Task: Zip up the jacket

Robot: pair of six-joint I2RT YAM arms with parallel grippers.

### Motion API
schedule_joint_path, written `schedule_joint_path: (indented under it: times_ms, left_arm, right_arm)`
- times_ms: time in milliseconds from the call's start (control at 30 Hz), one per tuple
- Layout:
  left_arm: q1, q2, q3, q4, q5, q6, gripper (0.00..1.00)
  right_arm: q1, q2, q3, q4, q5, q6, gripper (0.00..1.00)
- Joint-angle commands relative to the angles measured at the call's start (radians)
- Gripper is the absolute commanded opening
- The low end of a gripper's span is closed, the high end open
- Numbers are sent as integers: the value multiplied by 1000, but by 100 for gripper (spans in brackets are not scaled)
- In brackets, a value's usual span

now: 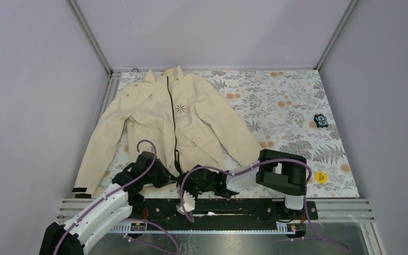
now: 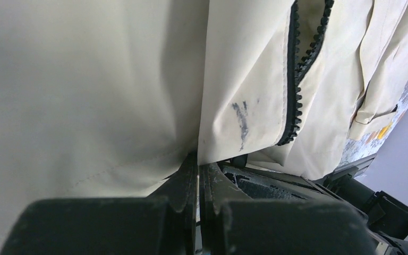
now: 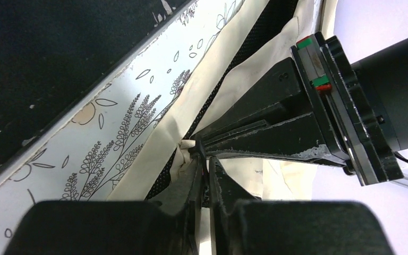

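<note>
Nearest the lens, the left gripper (image 2: 197,162) is clamped on a fold of the jacket (image 1: 149,114) at its hem, just left of the bottom end of the zipper (image 1: 173,127). From that end the dark zipper runs away to the collar. The cream jacket lies spread flat on the floral table cover (image 1: 292,101) to either side of the zipper, sleeves angled out. In the left wrist view two rows of teeth stand apart, so the front looks unjoined at least there.

Just right of the zipper's bottom end, the right gripper (image 3: 204,162) has its jaws almost together at the hem edge, right by the left gripper's tips. Whether cloth or a zipper part is caught between them I cannot tell.

By my judgement the jacket is light, soft and limp, likely to bunch and slide rather than resist. The best holds look like the stitched hem beside the zipper's bottom, pulled taut, and the small slider, which I cannot pick out.
</note>
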Motion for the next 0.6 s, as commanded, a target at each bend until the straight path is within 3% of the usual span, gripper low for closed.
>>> schedule_joint_path:
  times_ms: [0,167,300,567]
  left_arm:
    - [-6,-16,7,43,25,-7,0]
    - [-6,-17,8,38,26,-11,0]
    - [-6,-28,10,27,27,-19,0]
    - [-6,-34,16,0,31,-41,0]
  right_arm:
    - [28,15,7,-17,-34,-6,9]
    - [25,-4,-25,105,-22,122,4]
    - [-3,2,-5,130,-45,313,0]
    - [-104,-9,-59,294,-228,608,0]
